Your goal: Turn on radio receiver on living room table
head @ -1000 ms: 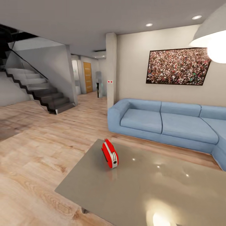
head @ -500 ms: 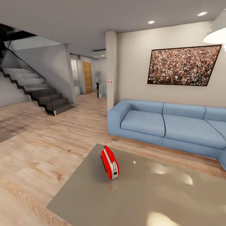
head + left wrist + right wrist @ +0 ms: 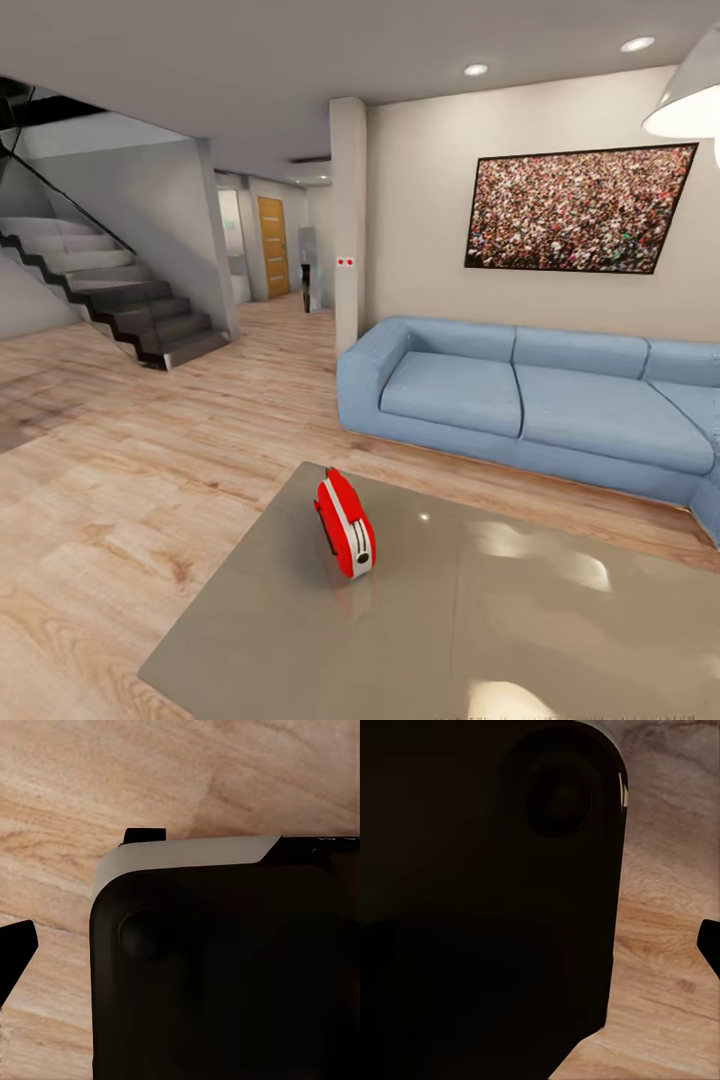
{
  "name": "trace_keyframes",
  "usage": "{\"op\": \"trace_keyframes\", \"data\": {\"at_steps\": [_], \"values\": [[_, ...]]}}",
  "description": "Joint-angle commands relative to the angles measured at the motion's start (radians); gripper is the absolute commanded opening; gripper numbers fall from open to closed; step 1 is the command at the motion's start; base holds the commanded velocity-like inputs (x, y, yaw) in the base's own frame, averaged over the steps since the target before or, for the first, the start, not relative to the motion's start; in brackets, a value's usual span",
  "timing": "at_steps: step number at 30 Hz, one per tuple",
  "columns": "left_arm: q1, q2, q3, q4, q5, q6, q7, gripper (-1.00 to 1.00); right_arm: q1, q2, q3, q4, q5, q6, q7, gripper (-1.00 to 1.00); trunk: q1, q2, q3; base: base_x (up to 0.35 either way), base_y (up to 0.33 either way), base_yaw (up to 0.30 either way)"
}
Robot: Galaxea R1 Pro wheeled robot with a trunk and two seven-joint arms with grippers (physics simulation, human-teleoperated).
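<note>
Radio receiver (image 3: 345,524) upright on worktop (image 3: 520,640) far-left corner, long axis near-far, dial end nearest. End effectors: state can't tell.

Bright even render; ceiling spotlights (image 3: 476,70) glare on glossy table (image 3: 520,620); wrist views dark.

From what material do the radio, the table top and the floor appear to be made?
The radio receiver looks like glossy red plastic with white stripes; its smooth rounded shell suggests this. The table has a grey, polished top, perhaps glass or lacquer: it mirrors the radio and the ceiling lights. The floor looks like light wood planks, with visible grain and seams.
</note>
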Motion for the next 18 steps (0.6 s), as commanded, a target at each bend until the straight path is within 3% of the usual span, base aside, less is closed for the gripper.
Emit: {"op": "trace_keyframes", "data": {"at_steps": [1,8,13,18], "values": [[0.0,0.0,0.0,0.0,0.0,0.0,0.0,1.0,0.0,0.0,0.0,0.0,0.0,0.0,0.0,1.0,0.0,0.0,0.0,0.001,0.0,-0.225],[0.0,0.0,0.0,0.0,0.0,0.0,0.0,1.0,0.0,0.0,0.0,0.0,0.0,0.0,0.001,1.0,0.0,0.0,0.0,0.001,0.0,-0.224],[0.0,0.0,-0.001,0.0,0.0,0.001,0.0,1.0,0.0,0.0,0.0,0.0,0.0,0.001,0.001,1.0,0.0,0.0,0.0,0.031,0.016,-0.05],[0.0,0.0,-0.004,0.001,0.0,0.002,-0.001,1.0,0.0,0.0,0.001,0.0,0.0,0.001,0.001,1.0,0.0,0.0,0.0,0.226,0.147,-0.005]]}}
